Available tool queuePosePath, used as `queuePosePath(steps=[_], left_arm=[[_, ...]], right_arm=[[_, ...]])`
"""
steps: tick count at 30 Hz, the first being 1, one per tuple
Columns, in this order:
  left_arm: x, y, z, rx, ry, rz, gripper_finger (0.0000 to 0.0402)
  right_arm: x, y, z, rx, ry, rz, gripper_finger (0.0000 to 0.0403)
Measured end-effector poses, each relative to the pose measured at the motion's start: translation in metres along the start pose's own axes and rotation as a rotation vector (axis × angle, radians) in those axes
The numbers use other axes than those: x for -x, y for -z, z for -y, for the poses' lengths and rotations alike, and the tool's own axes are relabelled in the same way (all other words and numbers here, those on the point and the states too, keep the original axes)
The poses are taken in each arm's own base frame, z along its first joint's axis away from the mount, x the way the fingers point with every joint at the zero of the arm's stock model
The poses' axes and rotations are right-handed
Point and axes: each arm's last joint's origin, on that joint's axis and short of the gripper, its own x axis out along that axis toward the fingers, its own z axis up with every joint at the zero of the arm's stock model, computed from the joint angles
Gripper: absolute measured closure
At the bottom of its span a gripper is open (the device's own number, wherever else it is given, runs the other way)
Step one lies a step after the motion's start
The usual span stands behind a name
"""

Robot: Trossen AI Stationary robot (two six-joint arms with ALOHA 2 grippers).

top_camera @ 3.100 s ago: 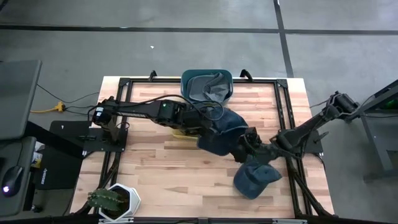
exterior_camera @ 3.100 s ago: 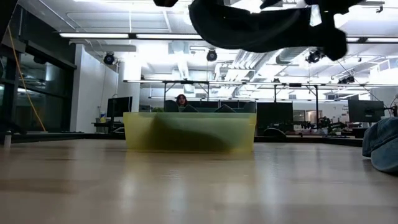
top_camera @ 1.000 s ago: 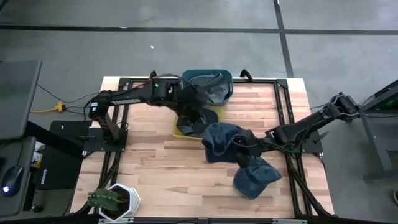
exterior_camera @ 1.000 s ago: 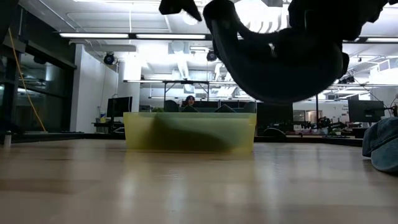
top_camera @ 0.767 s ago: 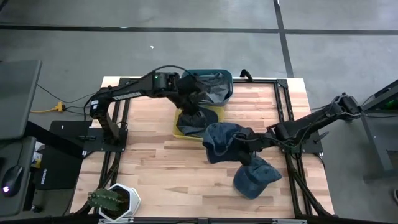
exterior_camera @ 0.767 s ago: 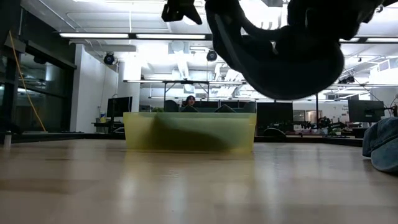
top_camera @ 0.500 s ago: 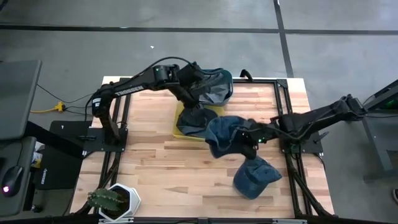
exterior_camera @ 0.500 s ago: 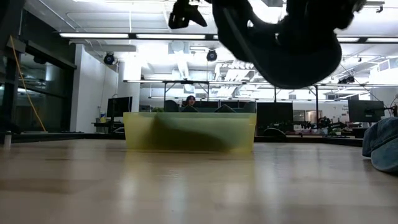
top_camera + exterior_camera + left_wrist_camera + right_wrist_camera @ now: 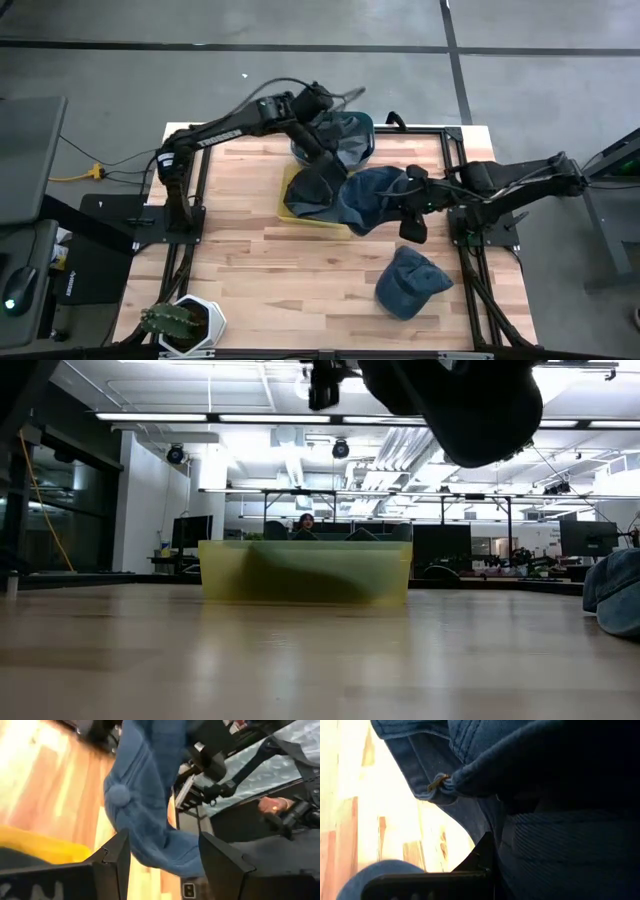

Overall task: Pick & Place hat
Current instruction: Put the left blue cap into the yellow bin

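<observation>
My right gripper (image 9: pixel 405 200) is shut on a blue denim hat (image 9: pixel 370 195), held in the air over the right part of a yellow bin (image 9: pixel 288 208). The hat also shows in the left wrist view (image 9: pixel 145 805), the right wrist view (image 9: pixel 545 795) and at the top of the low view (image 9: pixel 470 410). A dark hat (image 9: pixel 318 188) lies in the yellow bin. My left gripper (image 9: pixel 328 150) is open and empty (image 9: pixel 162 837) near the teal bin, with its fingers toward the blue hat. My right gripper holds the blue hat by its right-hand edge (image 9: pixel 396 192), coming from the table's right. In the right wrist view the denim (image 9: pixel 560 845) folds over the fingers and hides the place of contact. The hat hangs slack and is lifted clear of the table and the bin.
A second blue hat (image 9: pixel 410 283) lies on the table near the right front and shows at the right of the low view (image 9: pixel 615 595). A teal bin (image 9: pixel 362 125) with grey cloth stands at the far edge. A potted cactus (image 9: pixel 185 322) stands at the near left corner.
My right gripper has carried the blue hat up and toward the far edge, from beside the yellow bin to over its right part. In the low view the hat has risen. My left arm has drawn back toward the far edge, from over the yellow bin to the teal bin.
</observation>
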Motion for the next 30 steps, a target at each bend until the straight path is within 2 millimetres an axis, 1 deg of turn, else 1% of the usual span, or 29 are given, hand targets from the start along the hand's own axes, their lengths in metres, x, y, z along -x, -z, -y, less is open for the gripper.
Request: queuePosePath(steps=[3,6,8,11,13,16,18,21,24,28,30], left_arm=[[-0.006,0.002,-0.011,0.046,0.004,-0.031,0.0197],[-0.011,-0.004,-0.015,0.046,0.016,0.002,0.0160],[-0.014,-0.002,-0.019,0.081,0.012,-0.019,0.0132],[-0.017,-0.004,-0.020,0.068,0.024,-0.008,0.0100],[-0.022,-0.005,-0.018,0.069,0.038,0.000,0.0087],[-0.027,-0.005,-0.021,0.096,0.038,-0.007,0.0081],[-0.037,-0.007,-0.024,0.091,0.067,-0.002,0.0081],[-0.045,-0.005,-0.032,0.151,0.064,-0.025,0.0080],[-0.053,-0.009,-0.030,0.126,0.103,-0.004,0.0080],[-0.064,-0.007,-0.031,0.162,0.132,-0.027,0.0080],[-0.071,-0.009,-0.027,0.123,0.154,-0.010,0.0080]], right_arm=[[0.002,0.002,-0.001,0.014,-0.002,-0.018,0.0397],[0.003,0.006,-0.005,0.034,-0.004,-0.048,0.0397],[0.003,0.008,-0.007,0.027,-0.010,-0.057,0.0397],[0.004,0.011,-0.009,0.026,-0.006,-0.081,0.0397],[0.004,0.012,-0.010,0.032,-0.003,-0.081,0.0397],[0.004,0.012,-0.011,0.034,-0.006,-0.079,0.0397],[0.004,0.012,-0.011,0.034,-0.009,-0.081,0.0397],[0.004,0.011,-0.011,0.046,-0.016,-0.076,0.0397],[0.003,0.011,-0.012,0.057,-0.016,-0.079,0.0397],[-0.001,0.010,-0.013,0.079,-0.011,-0.088,0.0397],[-0.004,0.008,-0.012,0.086,-0.007,-0.095,0.0397]])
